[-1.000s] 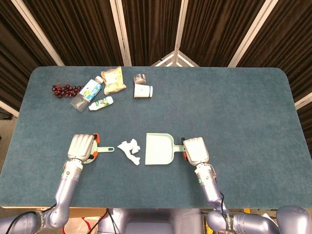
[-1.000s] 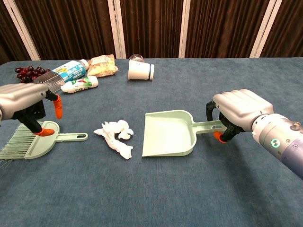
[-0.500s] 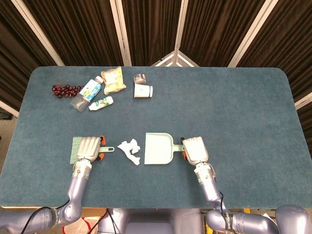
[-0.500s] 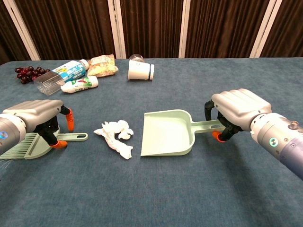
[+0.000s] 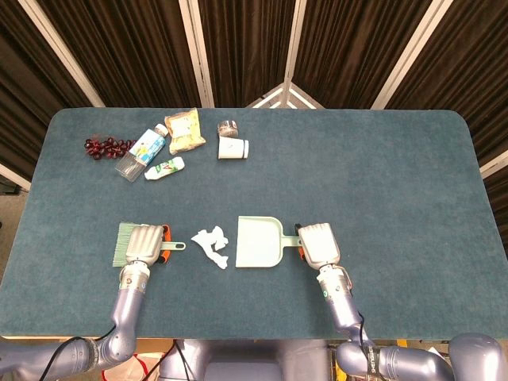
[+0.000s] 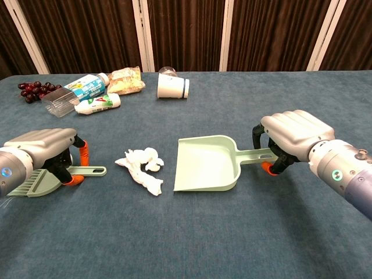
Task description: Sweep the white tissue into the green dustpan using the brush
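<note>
At the lower left of the head view, I am settling my left hand (image 5: 145, 243) down over the brush (image 5: 127, 243), which is lying flat on the tabletop (image 5: 381, 175). A second ago this hand was hovering above the brush head; now its fingers are curling round the neck of the handle, though I cannot tell whether the grasp is fully closed. That means the pick-up is nearly made, but no sweeping is happening yet.

Just right of the brush handle, the white tissue (image 5: 212, 244) is sitting crumpled in the same spot as before, a little short of the open mouth of the green dustpan (image 5: 258, 242).

Further right, my right hand (image 5: 319, 244) is clenching the dustpan's handle, holding it flat as it was a second ago; the pan is lying unmoved, mouth towards the tissue.
</note>
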`<state>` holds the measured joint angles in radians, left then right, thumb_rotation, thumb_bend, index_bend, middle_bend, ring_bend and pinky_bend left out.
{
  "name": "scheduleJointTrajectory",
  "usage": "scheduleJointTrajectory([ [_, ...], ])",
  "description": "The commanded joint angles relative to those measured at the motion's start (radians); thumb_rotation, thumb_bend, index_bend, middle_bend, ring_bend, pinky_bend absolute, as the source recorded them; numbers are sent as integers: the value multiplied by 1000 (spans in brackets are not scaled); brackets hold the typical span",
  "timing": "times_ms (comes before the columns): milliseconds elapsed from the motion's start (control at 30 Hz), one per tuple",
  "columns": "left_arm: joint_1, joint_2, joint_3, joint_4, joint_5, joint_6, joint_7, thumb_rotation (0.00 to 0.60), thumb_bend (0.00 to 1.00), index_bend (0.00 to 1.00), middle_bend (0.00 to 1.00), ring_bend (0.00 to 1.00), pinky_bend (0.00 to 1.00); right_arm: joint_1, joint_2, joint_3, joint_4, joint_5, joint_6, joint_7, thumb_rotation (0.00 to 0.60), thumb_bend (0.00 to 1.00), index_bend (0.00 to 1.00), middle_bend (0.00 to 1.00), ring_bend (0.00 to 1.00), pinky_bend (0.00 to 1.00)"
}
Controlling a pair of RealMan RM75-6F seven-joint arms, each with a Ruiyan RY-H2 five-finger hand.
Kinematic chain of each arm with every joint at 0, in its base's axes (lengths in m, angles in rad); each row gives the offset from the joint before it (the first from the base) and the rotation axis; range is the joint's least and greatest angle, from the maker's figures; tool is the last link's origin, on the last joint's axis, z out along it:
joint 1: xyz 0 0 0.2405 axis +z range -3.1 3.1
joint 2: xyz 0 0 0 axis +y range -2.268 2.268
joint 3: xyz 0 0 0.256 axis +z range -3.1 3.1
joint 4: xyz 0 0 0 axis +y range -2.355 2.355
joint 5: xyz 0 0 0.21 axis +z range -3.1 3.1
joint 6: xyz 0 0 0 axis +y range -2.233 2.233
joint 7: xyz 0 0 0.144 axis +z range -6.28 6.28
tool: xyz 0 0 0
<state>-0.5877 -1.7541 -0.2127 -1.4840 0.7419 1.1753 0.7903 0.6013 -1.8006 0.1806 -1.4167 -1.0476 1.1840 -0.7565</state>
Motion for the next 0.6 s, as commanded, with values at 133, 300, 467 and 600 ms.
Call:
scheduleJointTrajectory([
  [133, 5, 3, -16, -24, 43, 28, -61, 600, 600, 704, 1000, 980, 1000, -1, 3, -3, -8, -3, 5, -2, 600, 361, 505, 881, 852, 857],
  [300, 11, 19, -25, -66, 97, 49, -119, 600, 652, 773, 1000, 1000, 1000, 1, 7, -2, -19, -5, 11, -10, 600, 362, 505, 881, 852, 857],
  [467, 17, 30, -32, -106, 144, 70, -171, 600, 670, 784, 1000, 1000, 1000, 5, 11, -1, -34, -2, 14, -23, 600, 362, 505, 881, 852, 857],
  [600, 19, 34, -39, -133, 163, 79, -200, 600, 671, 787, 1000, 1000, 1000, 6, 17, 1, -51, 0, 19, -33, 600, 362, 505, 881, 852, 857],
])
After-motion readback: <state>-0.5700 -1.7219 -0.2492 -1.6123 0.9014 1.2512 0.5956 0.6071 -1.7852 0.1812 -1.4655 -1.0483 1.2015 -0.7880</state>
